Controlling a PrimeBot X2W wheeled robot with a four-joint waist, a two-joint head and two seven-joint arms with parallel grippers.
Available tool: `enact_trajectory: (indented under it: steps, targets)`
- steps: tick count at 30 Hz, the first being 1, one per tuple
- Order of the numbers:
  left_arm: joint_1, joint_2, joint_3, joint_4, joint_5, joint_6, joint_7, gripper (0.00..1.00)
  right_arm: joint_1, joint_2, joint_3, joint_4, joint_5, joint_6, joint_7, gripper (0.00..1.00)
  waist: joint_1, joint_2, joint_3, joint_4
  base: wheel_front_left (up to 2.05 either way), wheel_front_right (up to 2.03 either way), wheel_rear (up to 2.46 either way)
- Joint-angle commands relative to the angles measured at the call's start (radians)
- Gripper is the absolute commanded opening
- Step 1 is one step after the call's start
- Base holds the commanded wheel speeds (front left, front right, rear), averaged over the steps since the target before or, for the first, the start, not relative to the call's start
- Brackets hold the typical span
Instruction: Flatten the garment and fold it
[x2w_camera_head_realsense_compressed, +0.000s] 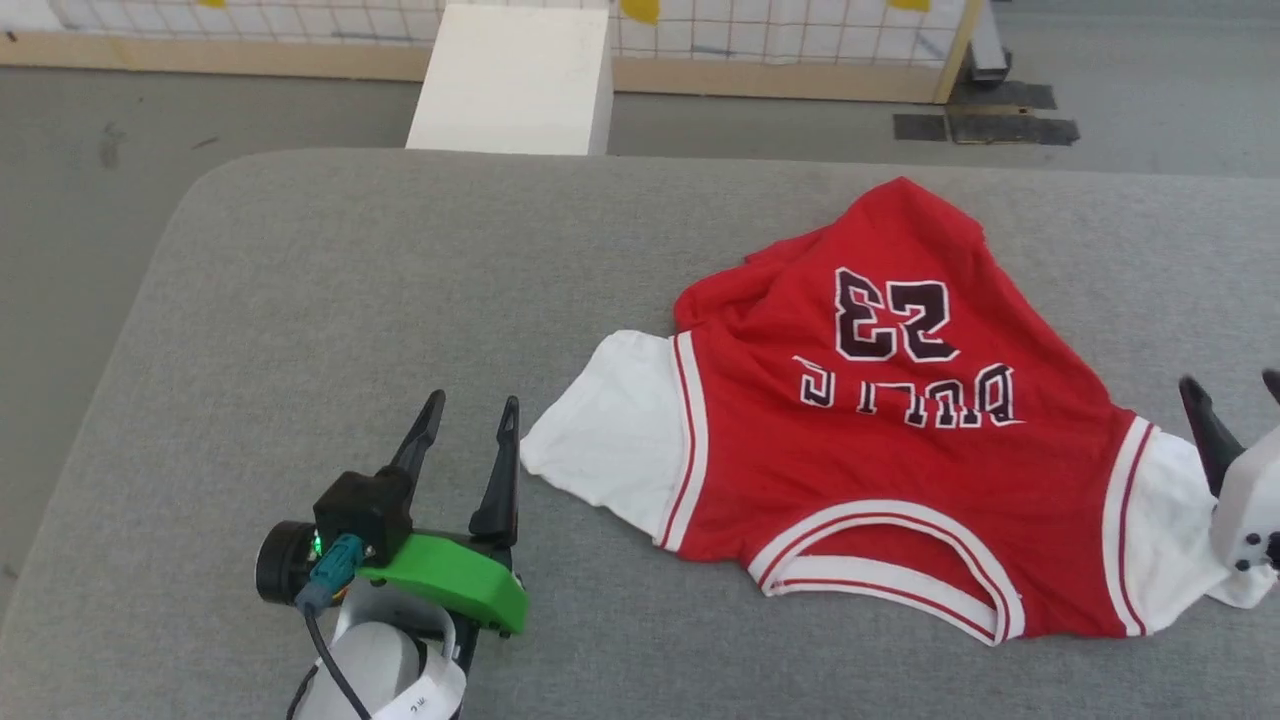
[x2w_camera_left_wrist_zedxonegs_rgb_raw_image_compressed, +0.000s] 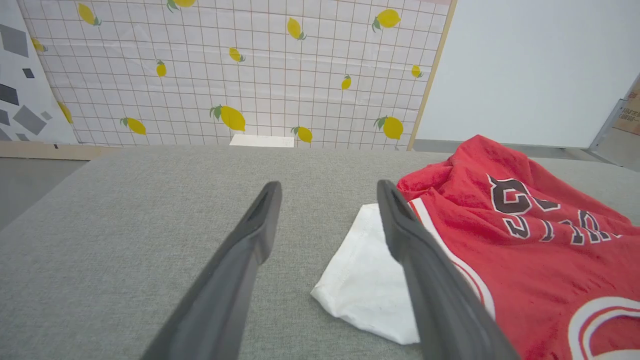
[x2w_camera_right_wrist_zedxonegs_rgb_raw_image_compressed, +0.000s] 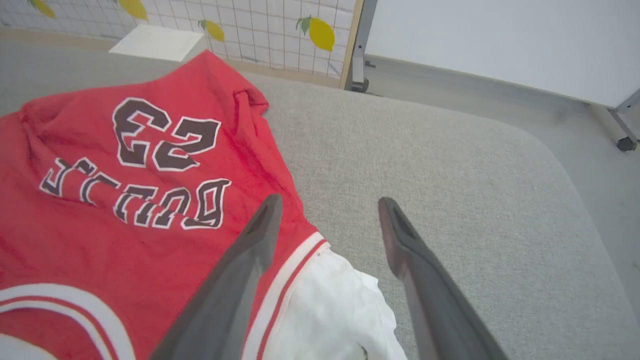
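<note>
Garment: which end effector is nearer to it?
Right. The right end effector hovers over one white sleeve of the garment; the left end effector sits above grey cushion, just short of the other sleeve.

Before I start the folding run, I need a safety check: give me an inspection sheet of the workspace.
Surface: grey padded table.
Job's things: garment front up, rumpled, far hem bunched, unfolded.
Clutter: nothing seen.
Grippers: left gripper open beside the left sleeve; right gripper open over the right sleeve.
Cables: black cable at left wrist.
Surroundings: white box, lemon-print panel, grey floor.
</note>
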Motion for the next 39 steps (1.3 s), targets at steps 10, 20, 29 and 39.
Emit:
enact_trajectory:
  steps: [10,20,29,39]
  targets:
    - [-0.042,0.043,-0.07,0.116,0.002,-0.019,0.07,1.0,0.163,0.216,-0.096,-0.175,-0.016,-0.002,-0.427,1.0,0.0,0.0031,0.004,-0.075,0.0,0.0,0.0]
    - [-0.153,0.16,-0.11,0.053,0.051,0.027,0.567,1.0,0.233,0.339,-0.14,-0.226,-0.031,-0.002,-0.409,1.0,0.0,0.0031,0.08,-0.128,0.0,0.0,0.0]
    - [-0.148,0.205,-0.115,-0.067,0.029,0.031,0.895,1.0,0.22,0.357,-0.163,-0.22,-0.018,-0.002,-0.429,1.0,0.0,0.0031,0.134,-0.144,0.0,0.0,0.0]
    - [-0.123,0.217,-0.12,-0.084,-0.019,0.02,0.99,0.0,0.206,0.361,-0.167,-0.197,-0.033,-0.002,-0.438,1.0,0.0,0.0031,0.164,-0.141,0.0,0.0,0.0]
